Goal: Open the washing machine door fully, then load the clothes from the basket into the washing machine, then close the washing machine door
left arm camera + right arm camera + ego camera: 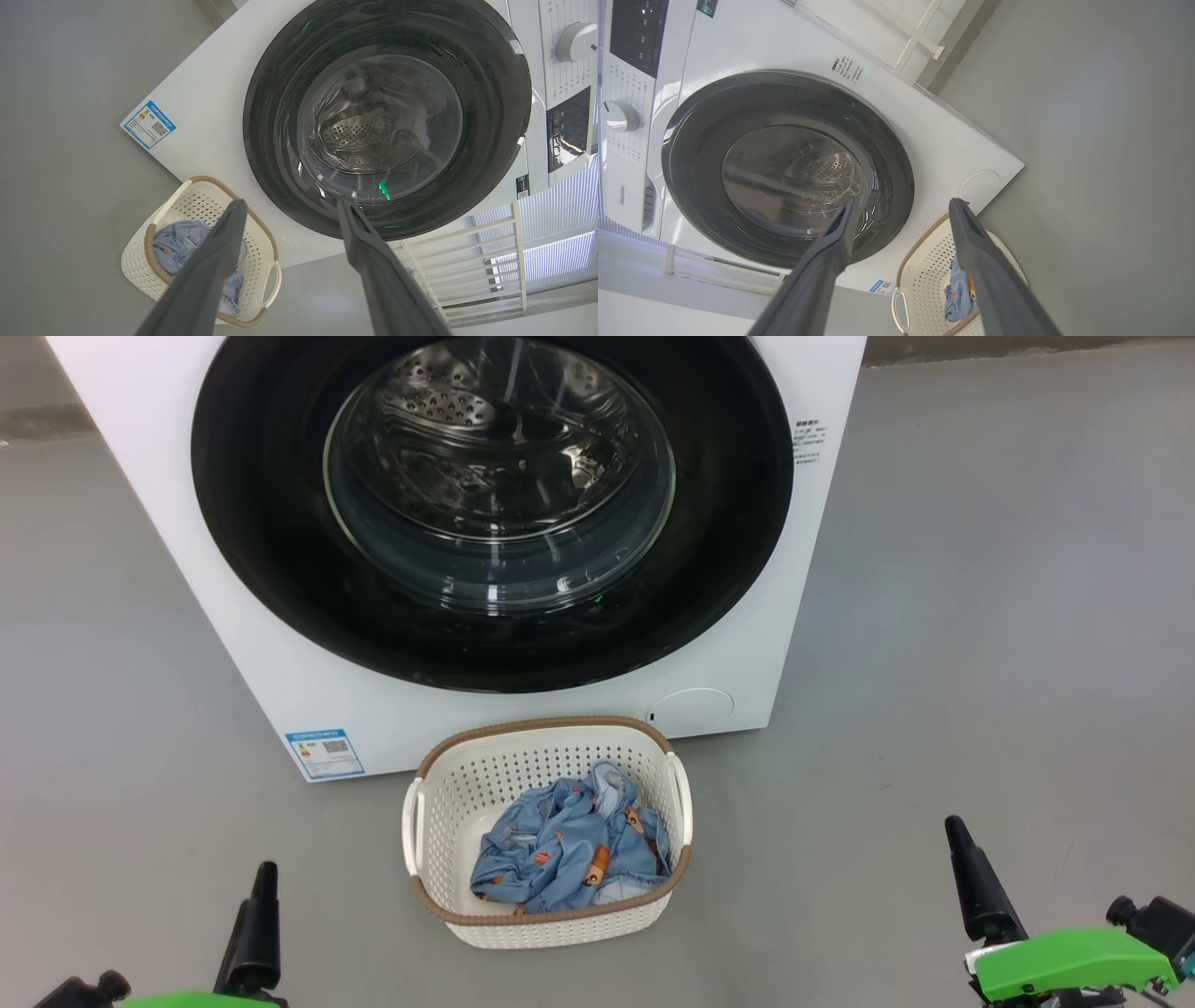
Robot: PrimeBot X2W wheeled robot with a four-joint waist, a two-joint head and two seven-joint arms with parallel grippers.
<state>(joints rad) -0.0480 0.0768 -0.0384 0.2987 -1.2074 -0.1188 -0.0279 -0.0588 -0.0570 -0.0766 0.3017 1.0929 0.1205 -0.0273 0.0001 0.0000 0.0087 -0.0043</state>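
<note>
Grey floor (pixel 980 616), black door (pixel 261 523) closed, blue clothes (pixel 560 849) in basket (pixel 551 933), left gripper (pixel 290 201), right gripper (pixel 902 201) both spread

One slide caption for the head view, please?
Closed black-rimmed glass door of white washing machine; cream perforated basket holds blue clothes.

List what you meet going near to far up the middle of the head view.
basket near wall → clothes lying in it → washing machine white lower front → washing machine door, shut → drum seen through the glass.
</note>
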